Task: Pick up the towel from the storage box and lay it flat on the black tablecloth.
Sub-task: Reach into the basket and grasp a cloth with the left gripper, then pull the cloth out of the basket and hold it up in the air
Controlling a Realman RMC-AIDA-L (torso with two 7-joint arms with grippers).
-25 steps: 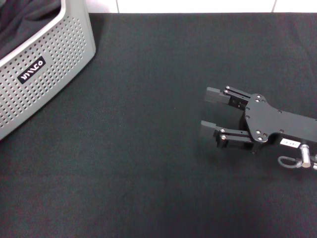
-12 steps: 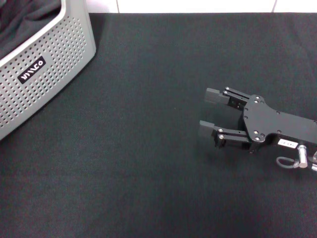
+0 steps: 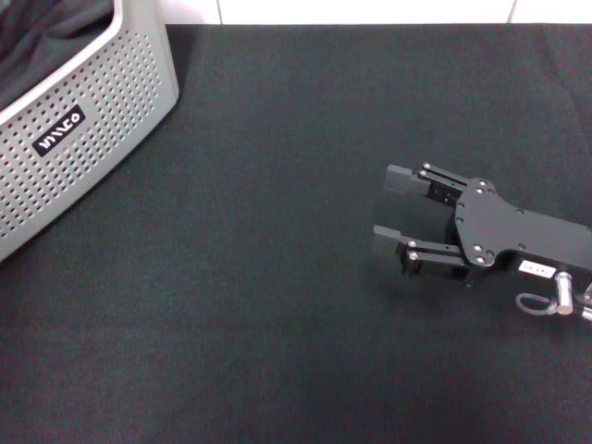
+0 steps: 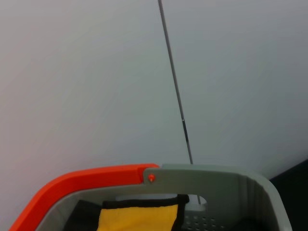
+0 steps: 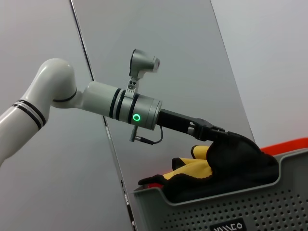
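The light grey perforated storage box point(image 3: 102, 120) stands at the far left of the black tablecloth point(image 3: 259, 277). It also shows in the right wrist view point(image 5: 269, 202) and the left wrist view point(image 4: 216, 178), where part of its rim is orange. Inside lie a soft black cloth point(image 5: 240, 163) and the towel, which looks yellow with a black hem point(image 4: 137, 219) point(image 5: 199, 166). My left arm point(image 5: 130, 108) reaches down into the box, and the black cloth hides its gripper end. My right gripper point(image 3: 385, 207) is open and empty, low over the tablecloth at the right.
A pale wall with a vertical seam point(image 4: 175, 96) rises behind the box. A white strip point(image 3: 370, 11) runs along the tablecloth's far edge. Bare tablecloth lies between the box and the right gripper.
The right gripper has shifted very slightly. The box and the cloth in it look the same.
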